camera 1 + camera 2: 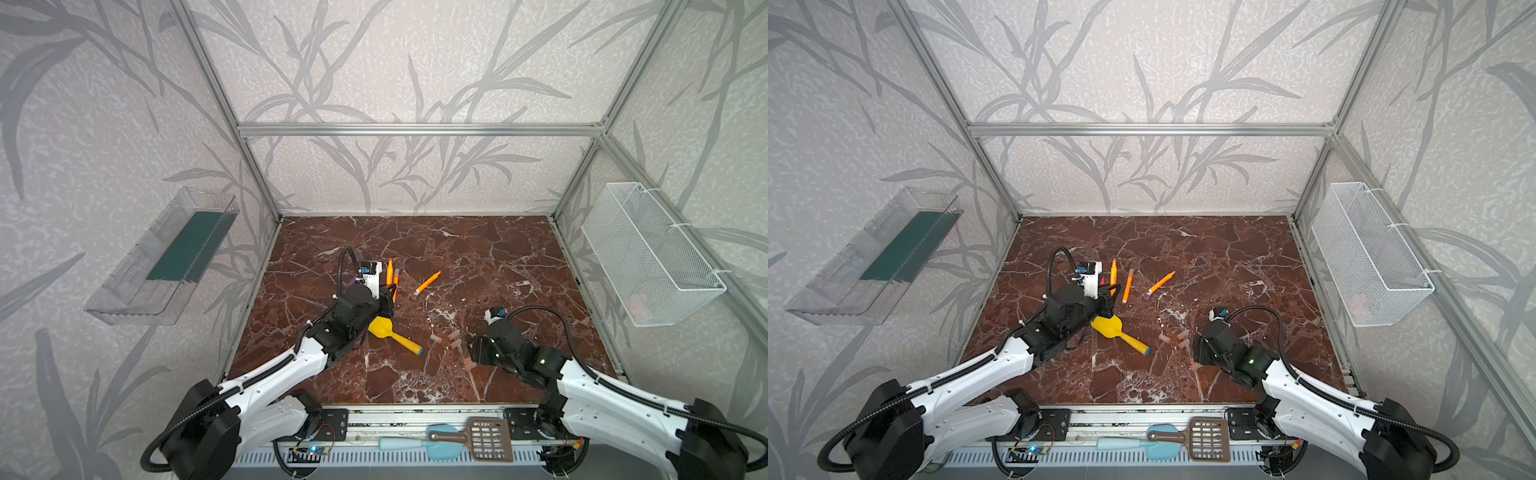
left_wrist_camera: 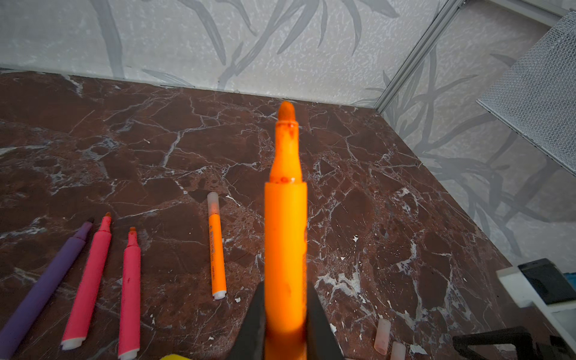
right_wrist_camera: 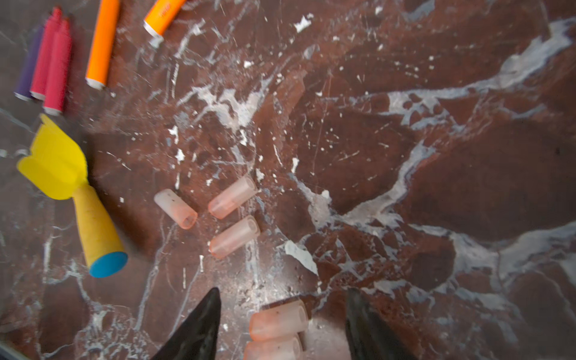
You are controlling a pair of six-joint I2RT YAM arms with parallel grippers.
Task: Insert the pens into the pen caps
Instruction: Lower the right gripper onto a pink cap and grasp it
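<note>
Currently, the left gripper (image 2: pixel 285 291) is clamped on the rear part of an orange pen (image 2: pixel 285 230), and the bare felt tip projects forward, clear of the jaws. This hold leaves the whole writing end exposed so that a cap can be pushed over it. The left arm is stretched over the left-middle of the marble table (image 1: pixel 498 257). Its wrist is raised, and the pen is held above the surface, pointing toward the back wall.

The right gripper (image 3: pixel 283 293) has its jaws apart, straddling one pen cap (image 3: pixel 279 321) without visibly touching it. A second cap (image 3: pixel 272 349) lies just beside the first. Judged from this, the step in hand is cap pickup. The right arm is low over the near right-centre of the table, with the gripper aimed downward.

Three further caps (image 3: pixel 232 196) lie loose near the yellow toy shovel (image 3: pixel 56 165). A capped orange pen (image 2: pixel 216 249) lies on the table. The purple pen (image 2: pixel 46 280), two pink pens (image 2: pixel 88 280) and a loose orange pen (image 1: pixel 428 282) lie uncapped.
</note>
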